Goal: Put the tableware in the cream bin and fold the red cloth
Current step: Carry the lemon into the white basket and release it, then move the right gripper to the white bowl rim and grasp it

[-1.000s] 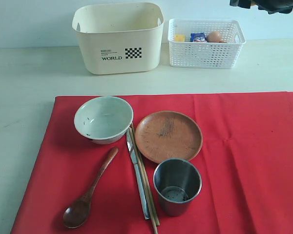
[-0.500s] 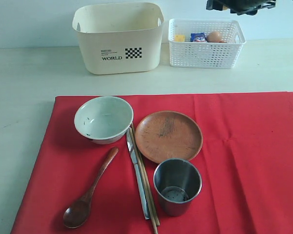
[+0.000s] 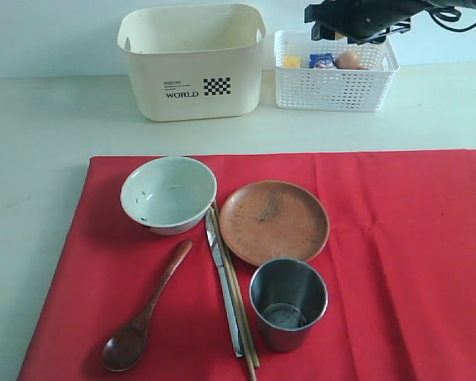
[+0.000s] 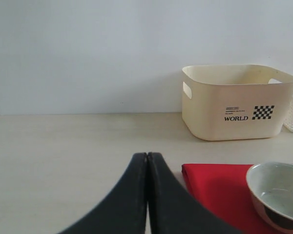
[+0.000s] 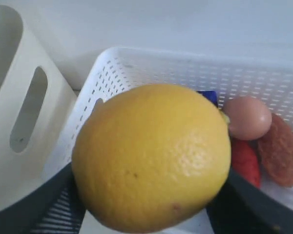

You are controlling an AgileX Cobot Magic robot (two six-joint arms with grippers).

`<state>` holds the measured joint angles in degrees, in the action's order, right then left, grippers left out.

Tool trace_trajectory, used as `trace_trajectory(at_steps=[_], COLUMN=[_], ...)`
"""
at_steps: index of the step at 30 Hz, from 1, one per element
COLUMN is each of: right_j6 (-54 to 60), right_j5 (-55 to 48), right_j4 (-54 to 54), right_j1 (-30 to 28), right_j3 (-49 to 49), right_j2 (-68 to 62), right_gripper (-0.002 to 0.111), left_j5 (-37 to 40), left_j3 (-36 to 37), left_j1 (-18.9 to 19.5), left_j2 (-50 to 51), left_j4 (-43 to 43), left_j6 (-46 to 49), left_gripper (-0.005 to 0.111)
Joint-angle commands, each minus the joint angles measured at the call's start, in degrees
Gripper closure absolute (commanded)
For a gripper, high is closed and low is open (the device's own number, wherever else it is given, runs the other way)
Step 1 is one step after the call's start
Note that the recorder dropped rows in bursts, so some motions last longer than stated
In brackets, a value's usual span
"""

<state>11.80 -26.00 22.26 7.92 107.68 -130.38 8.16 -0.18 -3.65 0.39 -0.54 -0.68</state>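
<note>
We see the right gripper (image 3: 351,24) above the white lattice basket (image 3: 333,89), its fingers (image 5: 24,210) spread wide around a yellow lemon (image 5: 151,156). The left gripper (image 4: 147,195) has its fingers pressed together, holding nothing. The cream bin (image 3: 194,71) stands beside the basket on the worktop (image 3: 32,159). The red cloth (image 3: 404,262) lies flat, carrying the bowl (image 3: 168,193), brown plate (image 3: 274,221), steel cup (image 3: 288,304), wooden spoon (image 3: 143,317), knife (image 3: 222,294) and chopsticks (image 3: 239,305).

Matt red cloth (image 3: 412,254), brushed steel cup (image 3: 288,305), seemingly wooden plate (image 3: 274,221), dimpled glossy lemon (image 5: 151,156).
</note>
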Motion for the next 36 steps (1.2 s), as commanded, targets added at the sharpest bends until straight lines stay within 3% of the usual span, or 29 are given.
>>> trace_trajectory(at_steps=[1,10,17,20,27,31,36], right_j6=[-0.33,-0.36,-0.36,-0.36,-0.38,-0.27,2.01], right_j5=[1.31,1.19,-6.87,-11.53,-24.73,-30.52,-30.69], right_j4=[-0.69,-0.21,-1.95,-3.31,-3.20,-3.45,-3.45], right_j1=[0.10,0.10,0.10,0.10,0.27,1.45,6.57], right_j3=[0.89,0.89,0.89,0.89,0.89,-0.07,-5.02], right_j2=[0.38,0.38,2.56,5.24,13.17,17.34,21.42], right_gripper=[0.047,0.020,0.024,0.034,0.084,0.105,0.108], left_j5=[-0.12,-0.12,-0.12,-0.12,-0.12,-0.12,-0.12], left_j3=[0.18,0.18,0.18,0.18,0.18,0.18,0.18], left_j1=[-0.47,-0.47,-0.47,-0.47,-0.47,-0.47,-0.47], left_j2=[-0.39,-0.39,-0.39,-0.39,-0.39,-0.39,-0.39], left_j4=[-0.70,-0.70,-0.70,-0.70,-0.70,-0.70,-0.70], left_j6=[-0.15,-0.15,-0.15,-0.15,-0.15,-0.15,-0.15], left_gripper=[0.106,0.106,0.106,0.106,0.106,0.106,0.106])
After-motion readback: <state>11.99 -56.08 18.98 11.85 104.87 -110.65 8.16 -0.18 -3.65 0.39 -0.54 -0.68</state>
